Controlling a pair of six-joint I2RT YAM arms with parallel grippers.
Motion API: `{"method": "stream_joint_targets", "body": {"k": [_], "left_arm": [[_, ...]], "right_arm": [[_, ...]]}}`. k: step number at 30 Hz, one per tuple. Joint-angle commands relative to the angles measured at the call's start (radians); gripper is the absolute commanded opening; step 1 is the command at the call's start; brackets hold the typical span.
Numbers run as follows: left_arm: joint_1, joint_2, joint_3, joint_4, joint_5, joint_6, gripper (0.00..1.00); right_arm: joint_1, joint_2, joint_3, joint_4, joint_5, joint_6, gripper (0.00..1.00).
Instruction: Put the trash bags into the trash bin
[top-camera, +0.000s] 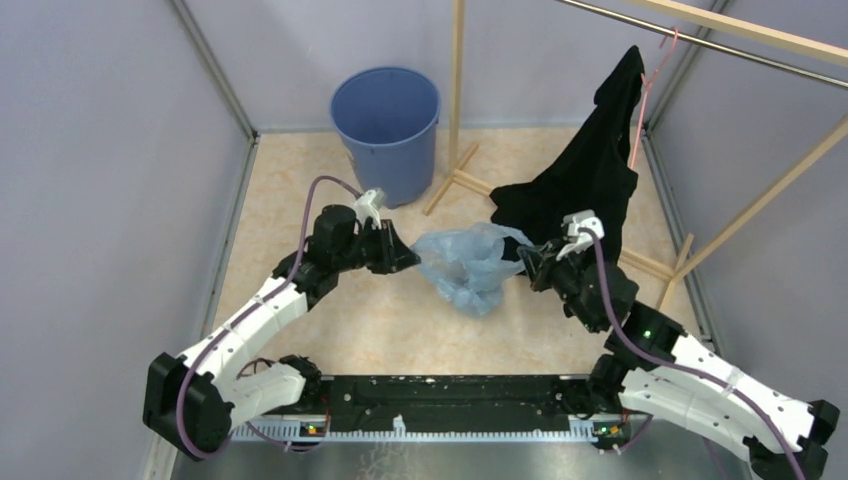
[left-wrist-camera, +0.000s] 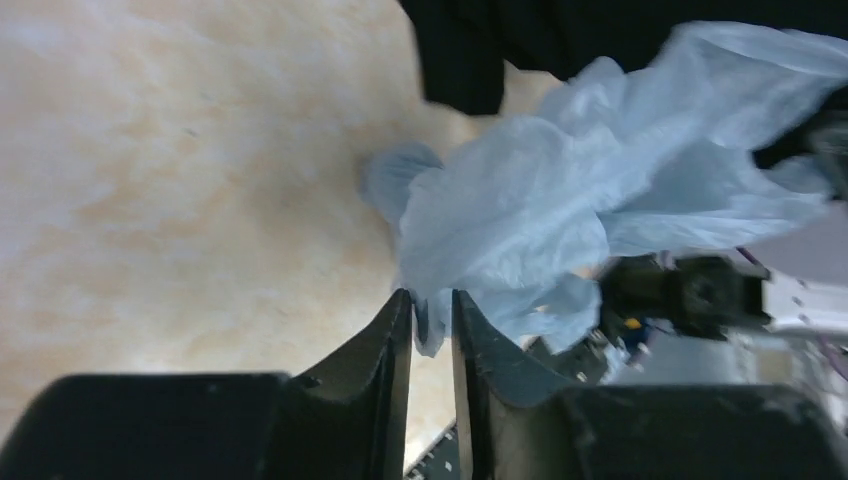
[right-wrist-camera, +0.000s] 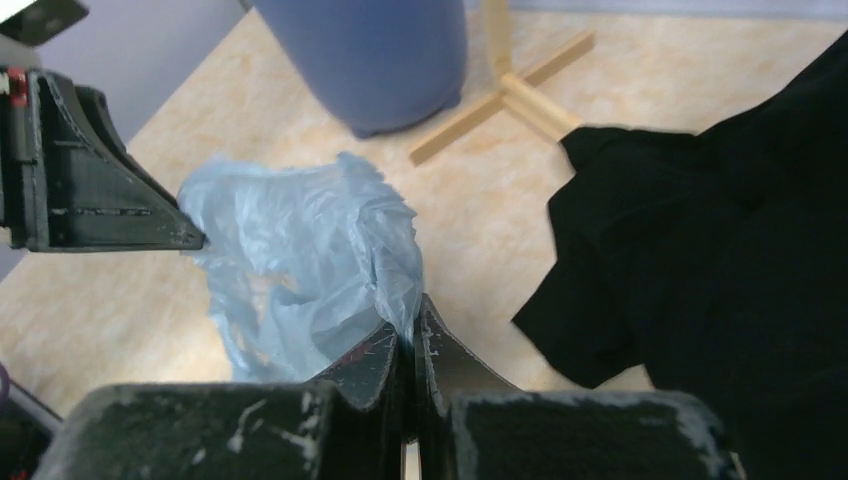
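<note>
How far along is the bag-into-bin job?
Done: grasp made. The right tool is shut on an edge of the trash bag; the left tool, at the bag too, is slightly open and opening. In hand: the bag hangs loose between them. Left: the trash bin stands upright beyond the left tool, with no bag visible in it. Carry over and release.

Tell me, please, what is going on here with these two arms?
The right gripper has its jaws shut on an edge of the light-blue trash bag and the left gripper, slightly open, is opening at the bag, which is crumpled between them over the middle of the table. The blue trash bin stands upright farther back, towards the left, and the bag is not yet in it. A black garment hangs at the right, close behind the right gripper.
</note>
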Motion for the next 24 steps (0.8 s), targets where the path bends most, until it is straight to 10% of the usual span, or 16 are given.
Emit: {"method": "stream_joint_targets", "body": {"k": [1,14,24], "left_arm": [[0.003,0.029,-0.068,0.186,0.271,-0.114,0.32],[0.003,-0.163,-0.150,0.050,0.299,-0.164,0.98],[-0.007,-0.230,-0.302,0.234,0.360,-0.387,0.98]], "right_arm": [[-0.002,0.022,-0.084,0.205,-0.102,0.091,0.00],[-0.003,0.173,0.014,0.242,-0.029,0.024,0.00],[-0.003,0.290,0.117,0.311,0.074,-0.017,0.00]]}}
